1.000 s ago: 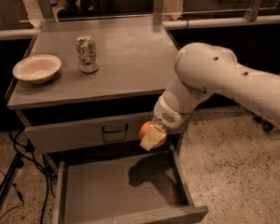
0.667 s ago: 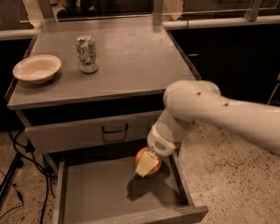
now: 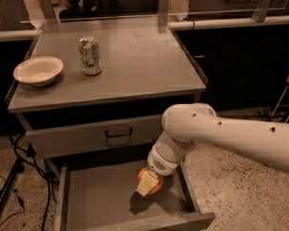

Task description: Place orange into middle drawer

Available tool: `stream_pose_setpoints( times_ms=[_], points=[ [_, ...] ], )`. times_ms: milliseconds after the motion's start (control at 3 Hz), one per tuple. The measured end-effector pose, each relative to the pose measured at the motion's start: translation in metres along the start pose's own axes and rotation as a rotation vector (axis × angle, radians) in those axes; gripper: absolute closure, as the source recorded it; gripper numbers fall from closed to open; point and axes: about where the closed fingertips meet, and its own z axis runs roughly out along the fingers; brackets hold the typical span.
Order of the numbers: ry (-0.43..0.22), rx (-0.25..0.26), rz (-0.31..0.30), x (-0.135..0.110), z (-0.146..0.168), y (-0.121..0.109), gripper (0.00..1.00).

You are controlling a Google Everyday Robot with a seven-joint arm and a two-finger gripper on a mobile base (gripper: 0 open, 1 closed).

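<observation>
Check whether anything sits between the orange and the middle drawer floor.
Nothing visible does. The claw grips the orange low inside the open middle drawer, toward its right rear, and the drawer floor around it is bare. The can and bowl sit up on the cabinet top, out of the path.

The grey surface [image 3: 135, 61] of the cabinet carries two things. A cream bowl [image 3: 38, 70] sits upright at its left edge, near the front left corner. A silver and green drinks can [image 3: 89, 55] stands upright just to the right of the bowl, a little further back and apart from it. Below the front edge, the middle drawer [image 3: 96, 198] is pulled out, its grey floor showing. The tool [image 3: 148, 183] is low inside it, near the back right corner, clasping the orange [image 3: 158, 186]; whether the fruit touches the floor cannot be told.
</observation>
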Motion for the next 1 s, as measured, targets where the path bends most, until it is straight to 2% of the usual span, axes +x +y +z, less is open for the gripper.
stream_pose_setpoints(
  times_ms=[333, 667, 1000],
  points=[
    [-0.014, -0.054, 0.022, -0.009, 0.036, 0.003, 1.0],
    [-0.033, -0.102, 0.039, -0.028, 0.082, -0.002, 1.0],
    [-0.042, -0.17, 0.073, -0.033, 0.132, -0.003, 1.0]
  ],
)
